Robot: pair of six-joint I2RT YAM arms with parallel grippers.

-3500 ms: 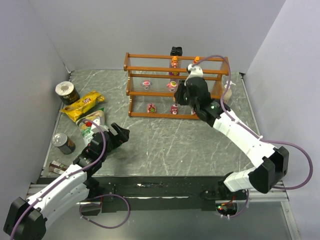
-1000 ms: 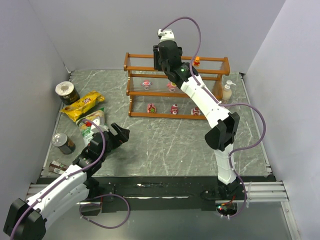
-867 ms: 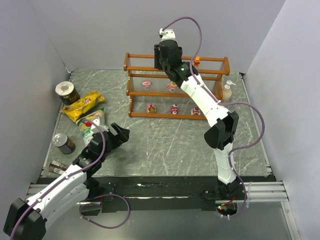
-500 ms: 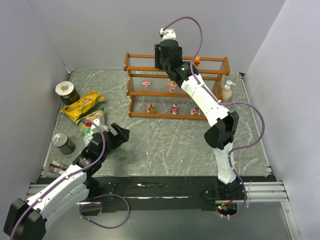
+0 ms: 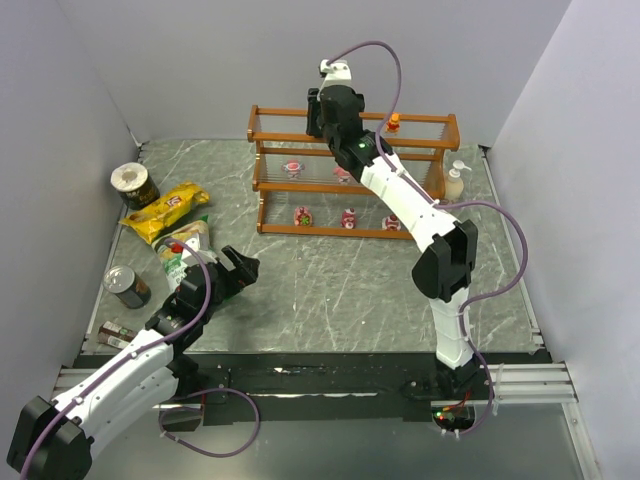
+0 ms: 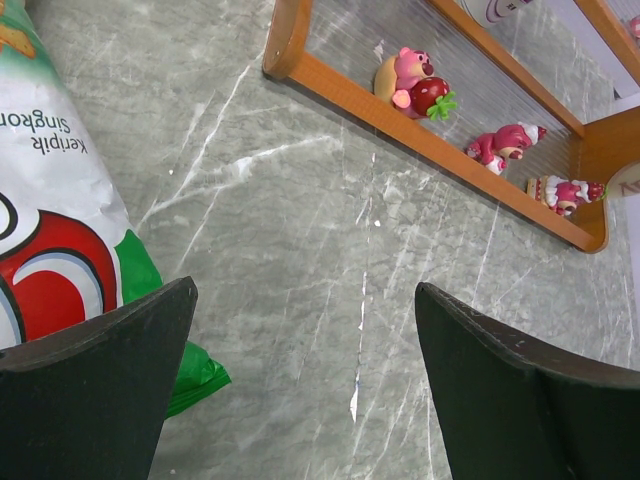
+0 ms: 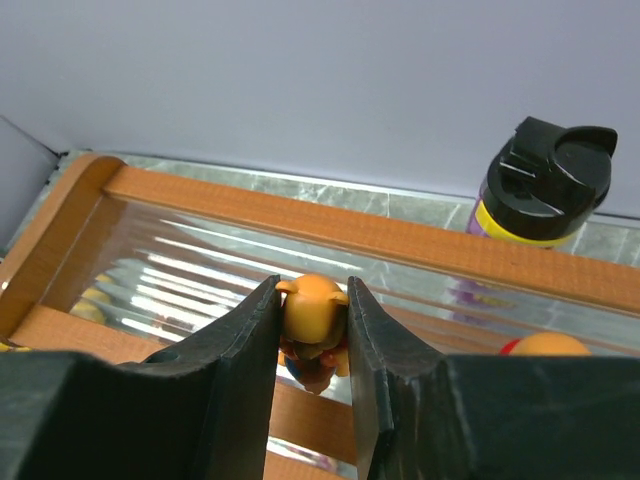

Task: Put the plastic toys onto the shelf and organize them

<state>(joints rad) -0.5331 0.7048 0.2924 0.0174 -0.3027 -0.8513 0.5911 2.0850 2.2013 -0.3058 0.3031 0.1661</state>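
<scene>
**Grey marbled desk: orange figurine pinched at the shelf's top tier**

Right claw (image 7: 312, 296) is clenching a small orange figurine (image 7: 313, 312) between its two dark fingers, holding it at the top tier of the wooden shelf (image 7: 400, 238). Whether the toy is touching the clear slats cannot be told. Just to the right on that tier, a second orange figurine (image 7: 545, 345) is showing its rounded top. Behind the rack, a black-capped bottle (image 7: 545, 175) is standing upright.

From overhead, the right arm is stretching far across the desk (image 5: 330, 285), with its claw at the upper rail left of centre. Below it, a pink toy (image 5: 293, 168) is sitting on the middle tier. On the bottom tier, a pink bear with a strawberry (image 6: 410, 82), a second pink bear (image 6: 500, 145) and a third pink bear (image 6: 560, 190) are lining up along the front rail.

Left claw (image 6: 305, 340) is hanging released, jaws spread wide, low over the desk and well apart from the shelf. A green-and-white snack bag (image 6: 50, 200) is lying just beside its left finger. Farther left, a yellow chip bag (image 5: 168, 210) is lying between two cans, one (image 5: 133, 183) behind it and one (image 5: 126, 285) nearer the arms.
</scene>
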